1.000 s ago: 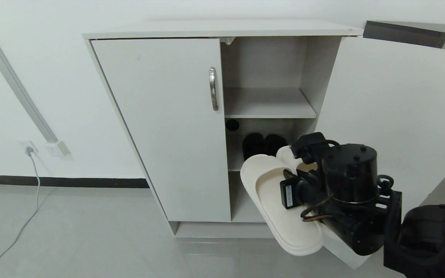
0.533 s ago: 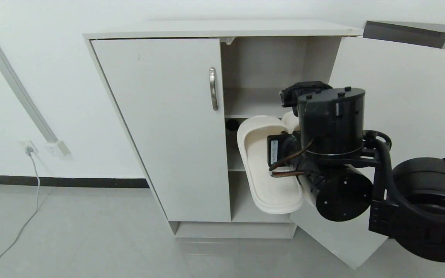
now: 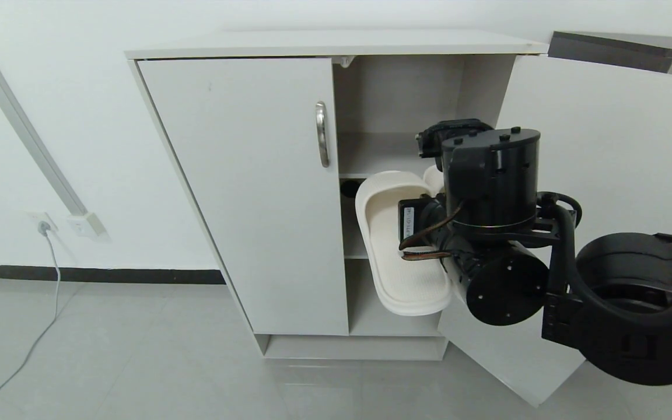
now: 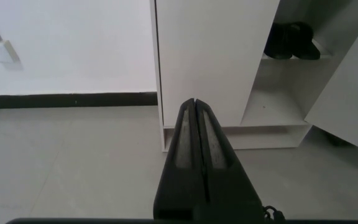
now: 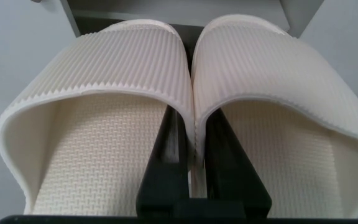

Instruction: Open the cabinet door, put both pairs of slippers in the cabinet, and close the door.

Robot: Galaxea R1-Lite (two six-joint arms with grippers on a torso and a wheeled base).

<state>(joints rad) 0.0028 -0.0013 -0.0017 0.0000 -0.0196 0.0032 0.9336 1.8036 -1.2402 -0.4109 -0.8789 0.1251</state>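
1. Your left gripper [image 4: 194, 109] hung low and well back from the cabinet [image 3: 336, 44]. Its jaws were pressed together on nothing, and it faced the foot of the closed left door [image 3: 242, 192].
2. Your right gripper [image 5: 191, 146] was the nearer one, at the open right half of the cabinet. Its fingers [image 5: 166, 162] were clenched on the white slippers [image 3: 397, 256], pinching the two inner side walls together with one slipper on either side.
3. The white slippers were off the floor and carried as a pair. Their long axis lay nearly level, heels back toward you and toes toward the cabinet, just beneath the front edge of the upper shelf [image 3: 394, 154].
4. From the jaws, the toes pointed ahead into the dark opening, so the pair led the gripper toward the cabinet. You could not tell from these views whether the toes had crossed the cabinet's front edge.
5. The right door [image 3: 592, 146] stood swung wide, beside the arm and apart from the slippers.
6. Deeper in, the black slippers [image 4: 293, 48] sat on the middle shelf [image 4: 291, 62], toward its right end.
7. Assessment: the placing turns on that nearly level axis. You would likely not need to level the pair to slide it in toes first. The black pair may obstruct it on the middle shelf.
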